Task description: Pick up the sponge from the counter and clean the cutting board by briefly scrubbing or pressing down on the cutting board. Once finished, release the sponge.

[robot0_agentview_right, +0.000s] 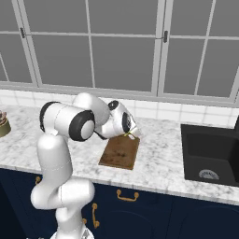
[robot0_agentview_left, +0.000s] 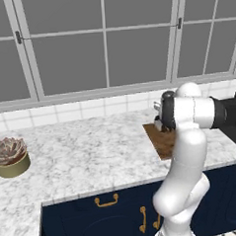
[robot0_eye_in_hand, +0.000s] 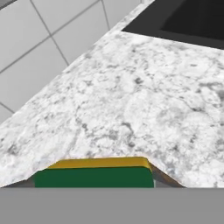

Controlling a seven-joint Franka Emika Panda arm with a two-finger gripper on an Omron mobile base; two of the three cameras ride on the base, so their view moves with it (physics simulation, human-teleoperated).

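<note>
1. One white arm reaches over the marbled worktop; its claw hangs at the far end of the cutting board, under the grey windows.
2. The sponge sits at the claw, green layer toward the hand camera, yellow beyond; whether the claw is clamped on it cannot be told.
3. A black sink lies to the board's right; a potted succulent stands well apart, far left.
</note>
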